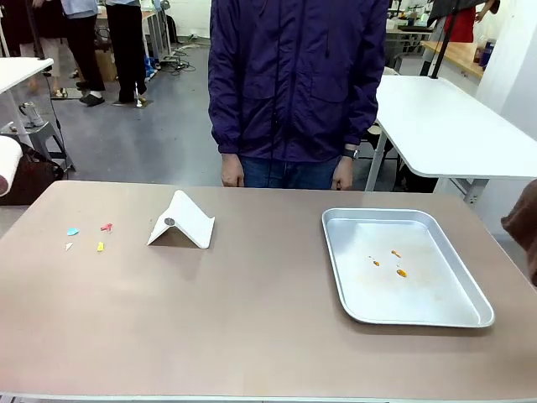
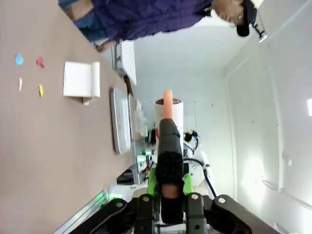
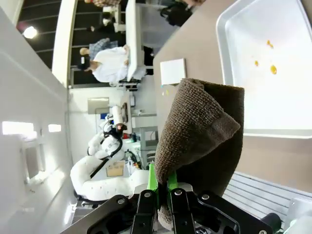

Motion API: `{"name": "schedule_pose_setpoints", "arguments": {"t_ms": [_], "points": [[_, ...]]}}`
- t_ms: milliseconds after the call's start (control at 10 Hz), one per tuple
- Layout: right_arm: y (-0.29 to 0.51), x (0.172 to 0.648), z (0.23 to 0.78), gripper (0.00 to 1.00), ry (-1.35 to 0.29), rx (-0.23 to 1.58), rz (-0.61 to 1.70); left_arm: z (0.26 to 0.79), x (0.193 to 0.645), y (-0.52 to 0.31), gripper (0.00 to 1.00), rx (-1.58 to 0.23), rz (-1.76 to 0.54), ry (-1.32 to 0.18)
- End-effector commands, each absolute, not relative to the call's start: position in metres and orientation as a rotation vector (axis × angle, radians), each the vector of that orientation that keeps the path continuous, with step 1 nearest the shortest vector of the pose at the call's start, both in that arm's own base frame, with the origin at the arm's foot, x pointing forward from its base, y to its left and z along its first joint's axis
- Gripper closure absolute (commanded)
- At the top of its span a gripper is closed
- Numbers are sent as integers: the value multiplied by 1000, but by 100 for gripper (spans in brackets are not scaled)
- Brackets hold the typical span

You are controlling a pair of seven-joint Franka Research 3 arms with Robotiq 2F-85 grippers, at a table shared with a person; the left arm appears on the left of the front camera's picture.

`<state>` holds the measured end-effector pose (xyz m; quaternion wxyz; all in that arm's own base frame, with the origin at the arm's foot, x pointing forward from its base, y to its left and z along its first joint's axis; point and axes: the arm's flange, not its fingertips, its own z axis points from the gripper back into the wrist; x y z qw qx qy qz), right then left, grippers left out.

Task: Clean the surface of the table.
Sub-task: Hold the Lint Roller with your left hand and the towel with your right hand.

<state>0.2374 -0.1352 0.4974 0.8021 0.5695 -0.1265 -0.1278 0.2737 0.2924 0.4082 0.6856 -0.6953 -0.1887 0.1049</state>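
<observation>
You see the large rectangular brownish-tan table (image 1: 252, 344) with a thin pale edge across the whole front view, and a person in a dark purple jacket (image 1: 294, 75) stands at its far edge. Near the table's left edge lie four small scraps: a blue scrap (image 1: 73, 231), a red scrap (image 1: 106, 227), a yellow scrap (image 1: 100, 247) and a pale scrap (image 1: 69, 247). A little to the right of them, toward the far edge, a white folded card (image 1: 181, 221) stands like a small tent. On the right half, close to the right edge, lies a shiny rectangular metal tray (image 1: 331, 252), with a few small orange spots (image 1: 400, 271) near its middle. In the left wrist view, the left gripper (image 2: 169, 187) has its fingers closed on a lint roller with a black and orange handle and a white paper roll (image 2: 168, 136), held in the air, apart from the table top. In the right wrist view, the right gripper (image 3: 162, 185) pinches a brown towelling cloth (image 3: 204, 126), which folds over its fingers, with the tray behind it. A part of this cloth also shows at the table's right edge in the front view.
</observation>
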Motion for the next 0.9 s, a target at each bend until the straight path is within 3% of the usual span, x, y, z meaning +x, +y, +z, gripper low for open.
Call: {"name": "schedule_pose_setpoints", "arguments": {"t_ms": [0, 800], "points": [[-137, 233, 497, 100, -266, 1246, -269, 411, 274, 287, 86, -1548, 205, -378], [-137, 233, 497, 100, -266, 1246, -269, 411, 274, 287, 86, -1548, 205, -378]]}}
